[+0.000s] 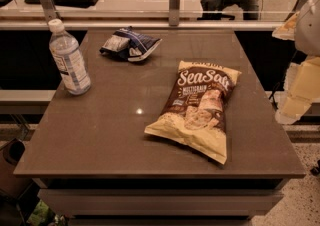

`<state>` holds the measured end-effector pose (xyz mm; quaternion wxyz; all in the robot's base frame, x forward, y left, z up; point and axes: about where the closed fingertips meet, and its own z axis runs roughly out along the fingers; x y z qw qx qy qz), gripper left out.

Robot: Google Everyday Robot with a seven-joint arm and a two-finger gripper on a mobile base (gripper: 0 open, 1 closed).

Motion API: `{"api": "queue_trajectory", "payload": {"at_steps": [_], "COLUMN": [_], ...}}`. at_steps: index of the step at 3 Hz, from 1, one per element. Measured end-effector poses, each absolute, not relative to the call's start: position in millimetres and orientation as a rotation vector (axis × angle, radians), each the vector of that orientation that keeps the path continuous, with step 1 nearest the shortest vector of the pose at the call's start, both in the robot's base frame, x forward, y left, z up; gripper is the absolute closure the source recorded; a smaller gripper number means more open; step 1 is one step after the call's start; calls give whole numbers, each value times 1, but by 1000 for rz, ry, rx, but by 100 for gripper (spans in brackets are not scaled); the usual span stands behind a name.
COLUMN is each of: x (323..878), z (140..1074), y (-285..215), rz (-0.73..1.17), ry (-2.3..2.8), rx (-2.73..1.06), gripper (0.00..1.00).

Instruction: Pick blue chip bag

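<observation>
The blue chip bag [130,44] is small, dark blue and wrinkly with white and silver patches. It lies on the brown table [100,130] near the back edge, left of centre. My gripper [296,90] is a pale, cream-coloured shape at the right edge of the view. It hangs beyond the table's right side, well to the right of the blue bag and apart from it. Nothing shows in its hold.
A large cream-and-brown "Sea Salt" chip bag [197,107] lies right of centre. A clear water bottle [69,59] with a white cap stands upright at the left. A glass barrier with metal posts [174,1] runs behind the table.
</observation>
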<state>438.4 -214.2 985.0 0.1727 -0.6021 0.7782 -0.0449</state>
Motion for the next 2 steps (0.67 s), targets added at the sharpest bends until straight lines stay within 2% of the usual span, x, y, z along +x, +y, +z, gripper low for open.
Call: {"api": "queue_trajectory", "payload": {"at_steps": [2], "x": [448], "z": [986], "y": [-208], "rz": [-114], "ry": [2193], "rx": [-1673], "gripper": [0]}}
